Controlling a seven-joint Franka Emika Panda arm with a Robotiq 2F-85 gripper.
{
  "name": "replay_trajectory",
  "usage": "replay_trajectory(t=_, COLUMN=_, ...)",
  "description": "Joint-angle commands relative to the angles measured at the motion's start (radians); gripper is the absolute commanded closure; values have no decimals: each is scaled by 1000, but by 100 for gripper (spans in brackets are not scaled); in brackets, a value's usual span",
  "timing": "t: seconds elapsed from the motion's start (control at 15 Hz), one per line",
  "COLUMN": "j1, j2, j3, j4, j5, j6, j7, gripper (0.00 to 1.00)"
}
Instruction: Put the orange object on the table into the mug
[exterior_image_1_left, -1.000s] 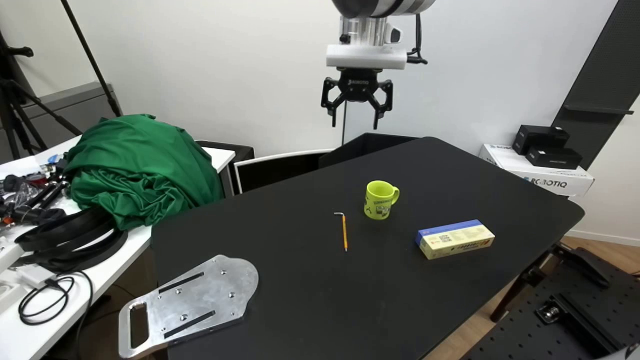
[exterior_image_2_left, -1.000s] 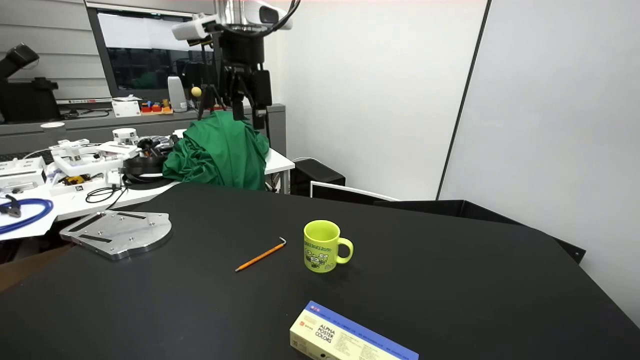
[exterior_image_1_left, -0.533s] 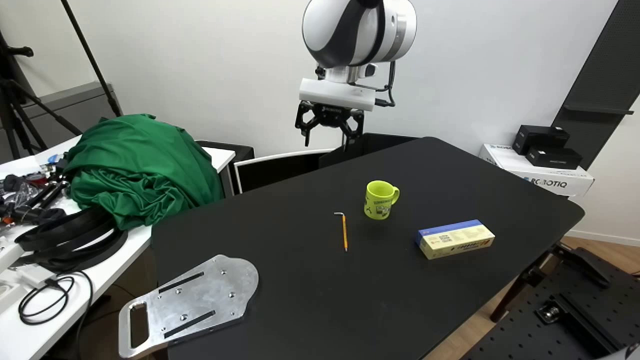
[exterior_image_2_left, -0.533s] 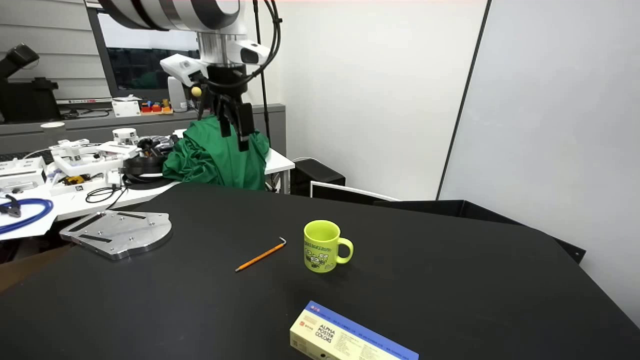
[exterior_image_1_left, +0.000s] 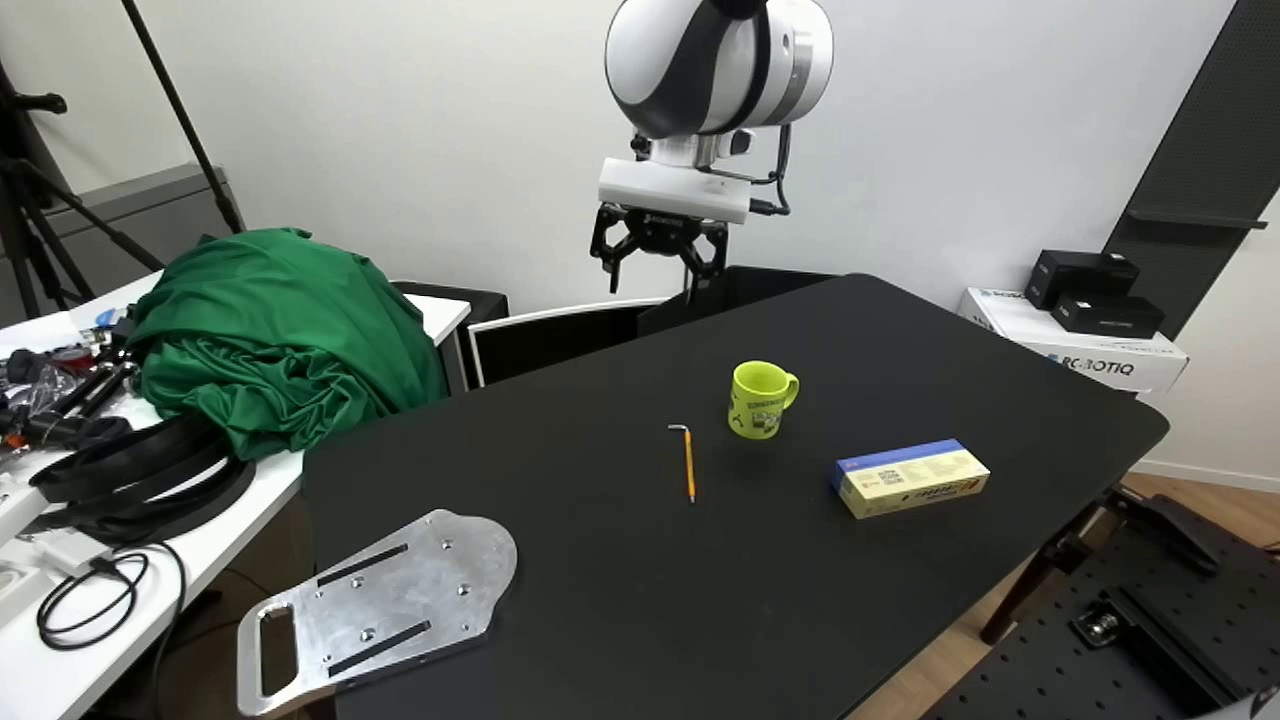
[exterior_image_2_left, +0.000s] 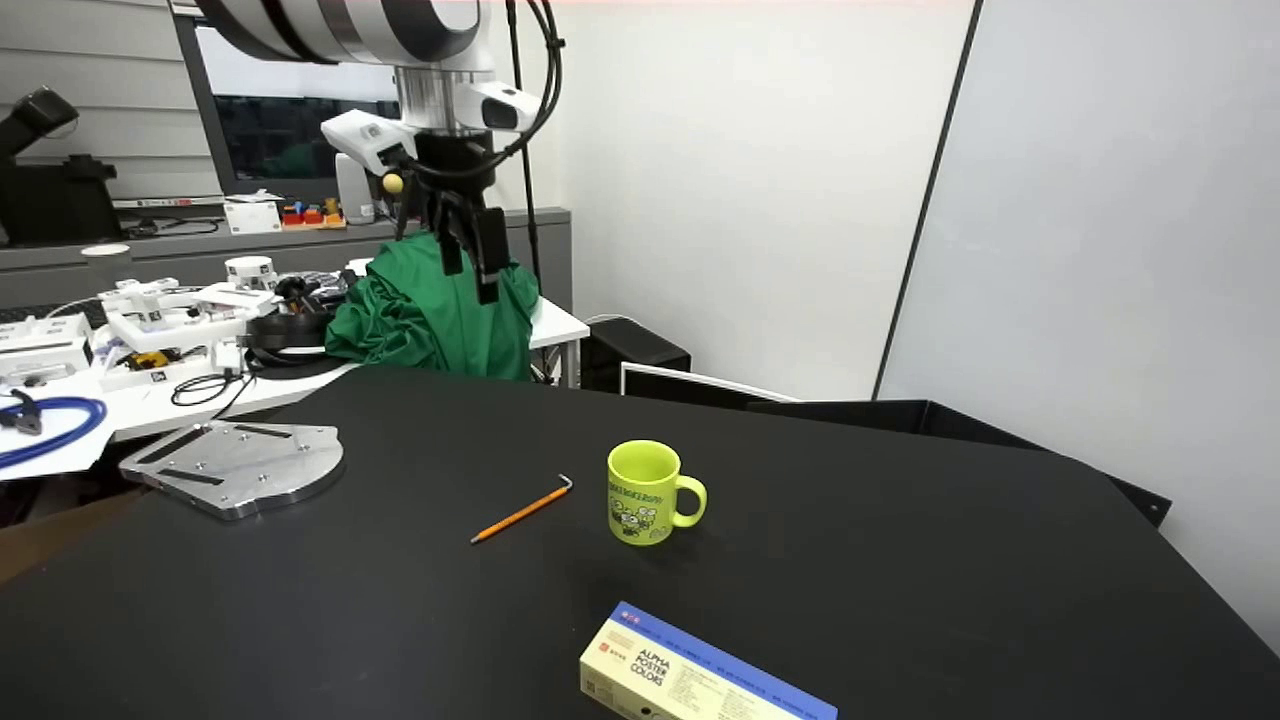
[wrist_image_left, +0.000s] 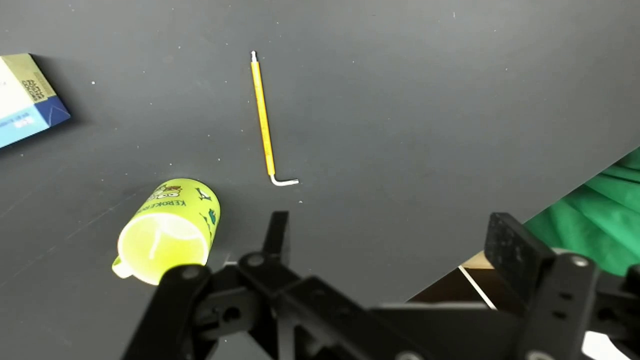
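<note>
Looks like the reach: gripper (wrist_image_left: 390, 237) spread wide, empty. Hex key (wrist_image_left: 263, 118) lies near the mug (exterior_image_1_left: 757, 408), well in from the table (exterior_image_1_left: 720, 570) edge by the cloth (exterior_image_1_left: 285, 330). Next I'd swing over it, dip, then pinch.

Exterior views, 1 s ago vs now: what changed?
The gripper, open throughout, now sits lower and further left in both exterior views, slightly tilted; nearly all of that came in the first half second. Nothing was grasped or released. Unchanged: orange hex key lying on the table, mug upright beside it, yellow-and-blue box, metal plate.
</note>
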Motion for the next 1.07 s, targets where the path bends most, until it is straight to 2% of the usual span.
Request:
replay_trajectory(t=0.0, j1=14, j2=23, j3=-44, j4=14, j5=-30, j6=-2, j7=21, gripper=0)
replay_trajectory(t=0.2, j1=-14, j2=68, j3=-61, j4=19, j5=-4, j6=11, j7=-34, gripper=0)
replay_trajectory(t=0.47, j1=-47, j2=188, j3=-81, j4=46, j5=27, j6=73, j7=-122, gripper=0)
replay_trajectory(t=1.0, j1=-64, j2=391, j3=-59, j4=142, j5=150, j6=154, j7=-243, gripper=0)
